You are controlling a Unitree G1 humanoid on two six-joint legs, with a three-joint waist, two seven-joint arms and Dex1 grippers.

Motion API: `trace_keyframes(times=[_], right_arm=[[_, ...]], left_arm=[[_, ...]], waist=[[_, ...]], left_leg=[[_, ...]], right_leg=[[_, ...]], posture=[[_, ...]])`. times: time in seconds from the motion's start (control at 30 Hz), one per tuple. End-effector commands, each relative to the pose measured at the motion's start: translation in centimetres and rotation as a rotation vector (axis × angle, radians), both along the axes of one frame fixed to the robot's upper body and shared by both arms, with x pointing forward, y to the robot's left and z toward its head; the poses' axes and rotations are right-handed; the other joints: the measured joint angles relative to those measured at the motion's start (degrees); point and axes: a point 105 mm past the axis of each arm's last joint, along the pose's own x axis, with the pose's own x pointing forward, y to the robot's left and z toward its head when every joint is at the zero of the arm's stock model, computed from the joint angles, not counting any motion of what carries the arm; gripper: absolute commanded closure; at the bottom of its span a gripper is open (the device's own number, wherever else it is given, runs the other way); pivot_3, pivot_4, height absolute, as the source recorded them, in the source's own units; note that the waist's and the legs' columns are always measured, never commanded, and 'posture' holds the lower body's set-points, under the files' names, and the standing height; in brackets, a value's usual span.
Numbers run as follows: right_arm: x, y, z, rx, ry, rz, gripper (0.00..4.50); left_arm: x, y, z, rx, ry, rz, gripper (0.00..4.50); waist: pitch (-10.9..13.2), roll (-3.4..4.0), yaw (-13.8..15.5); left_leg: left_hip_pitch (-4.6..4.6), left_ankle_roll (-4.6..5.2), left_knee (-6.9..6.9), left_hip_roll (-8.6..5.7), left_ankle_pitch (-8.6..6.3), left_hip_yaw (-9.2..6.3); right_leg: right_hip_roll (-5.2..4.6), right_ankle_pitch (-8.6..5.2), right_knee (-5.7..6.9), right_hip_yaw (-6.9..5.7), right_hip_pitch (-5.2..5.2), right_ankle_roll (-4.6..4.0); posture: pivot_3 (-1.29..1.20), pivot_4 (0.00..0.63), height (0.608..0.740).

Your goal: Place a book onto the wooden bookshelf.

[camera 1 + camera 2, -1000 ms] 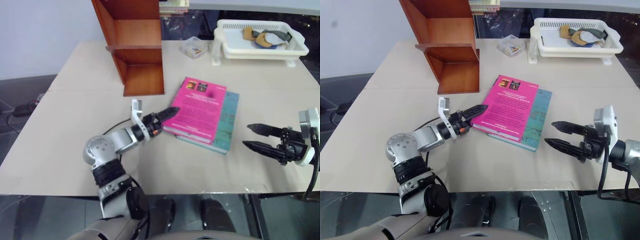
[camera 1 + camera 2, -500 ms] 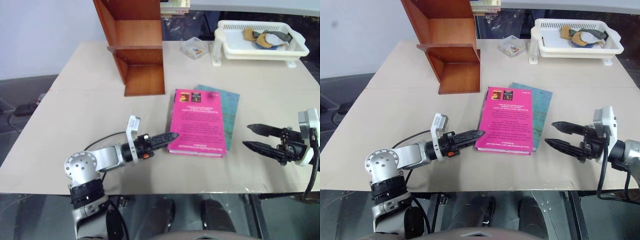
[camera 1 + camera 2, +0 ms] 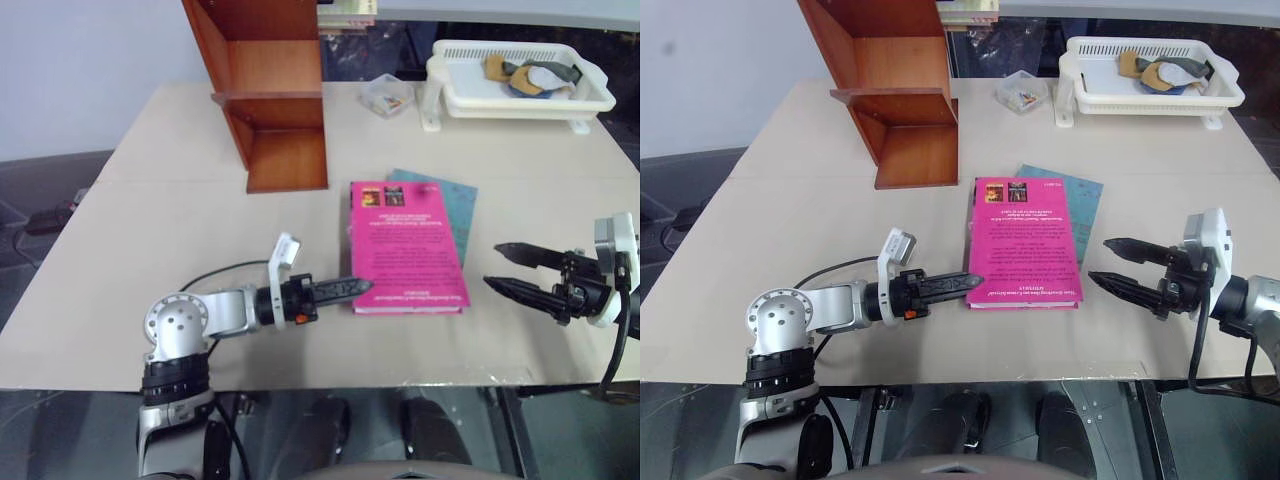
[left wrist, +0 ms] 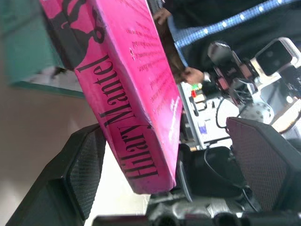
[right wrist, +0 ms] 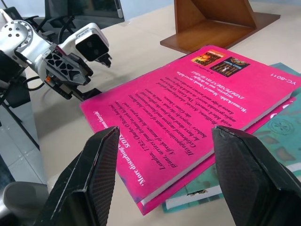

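Lying flat near the front edge of the pale surface (image 3: 120, 200), the pink book (image 3: 405, 245) is seen between the two pincers, its long axis running from the robot toward the wooden bookshelf (image 3: 270, 90). It rests partly on top of a thinner teal book (image 3: 455, 200), whose far right corner sticks out from beneath it. The wooden bookshelf stands close to the pink book's far left corner, at the far left of the surface, with its open shelves facing the robot.

The left pincer (image 3: 345, 290) is held level and pointed to the right, its tips just at the book's near left corner. In the left wrist view, the spine and that corner (image 4: 136, 127) are seen between the two black fingers (image 4: 84, 169), which stand wide on either side; no firm clamp on the cover can be made out, so the book is judged not yet gripped.

The right pincer (image 3: 520, 270) is held level on the opposite side, pointed left toward the book's right edge, near it but apart. Its fingers are partly open and nothing is held.

The left pincer is judged the nearer of the two, already straddling the corner, so a closing squeeze there is probably what a lift turns on.
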Motion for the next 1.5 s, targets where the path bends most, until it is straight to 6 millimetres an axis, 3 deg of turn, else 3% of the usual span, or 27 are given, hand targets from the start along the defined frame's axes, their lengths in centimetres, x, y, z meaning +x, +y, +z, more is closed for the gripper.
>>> trace_keyframes(times=[0.03,0.37,0.67,0.9,1.0,1.37,1.5], right_arm=[[-0.2,0.1,0.9,0.001,-0.038,0.002,1.32],[-0.4,-0.2,0.7,-0.016,-0.013,0.018,1.32],[-0.6,-0.2,0.6,-0.028,-0.002,0.029,1.32],[-0.4,-0.3,0.8,-0.038,-0.004,0.032,1.32],[-0.5,-0.4,0.8,-0.04,-0.005,0.034,1.32],[-1.8,0.1,1.4,-0.063,-0.034,0.084,1.32],[-2.1,-0.5,0.7,-0.103,-0.031,0.044,1.32]], left_arm=[[0.0,0.2,0.8,-0.017,-0.039,-0.018,0.07],[-0.1,0.9,-0.9,0.117,-0.08,-0.052,0.07],[-0.3,1.8,-0.1,0.107,-0.155,-0.076,0.07],[2.3,6.3,0.9,0.026,-0.151,0.091,0.07],[3.3,7.2,0.9,0.006,-0.133,0.144,0.07],[8.7,4.2,1.6,-0.091,-0.049,0.16,0.07],[11.1,2.8,2.0,-0.131,-0.007,0.181,0.07]], waist=[[0.0,0.0,0.0],[0.0,0.01,0.1],[0.0,0.01,0.0],[0.0,0.03,0.0],[0.0,0.03,0.1],[0.0,0.01,-0.5],[0.0,-0.06,0.5]], left_leg=[[0.0,0.0,0.0,0.0,0.0,0.0],[0.0,0.0,-0.04,-0.01,-0.01,0.01],[-0.02,0.03,-0.09,0.0,-0.01,0.0],[0.0,0.14,-0.11,0.0,-0.08,-0.01],[-0.01,0.16,-0.11,0.0,-0.08,-0.02],[-0.08,0.25,-0.13,-0.03,0.12,-0.03],[-0.13,0.25,-0.06,-0.07,0.13,-0.18]], right_leg=[[0.0,0.0,0.0,0.0,0.0,0.0],[-0.05,0.0,-0.05,0.01,-0.01,0.0],[-0.26,-0.01,-0.09,0.0,-0.01,-0.01],[-0.26,-0.01,-0.1,-0.02,-0.05,-0.01],[-0.25,-0.01,-0.13,-0.05,-0.04,-0.01],[-0.26,-0.01,-0.18,-0.01,-0.05,0.0],[-0.06,0.0,-0.18,-0.27,-0.04,0.0]], posture=[[0.0,0.15,0.74],[0.0,0.15,0.74],[0.0,0.15,0.74],[0.0,0.15,0.74],[0.0,0.15,0.74],[0.0,0.15,0.74],[0.0,0.15,0.74]])
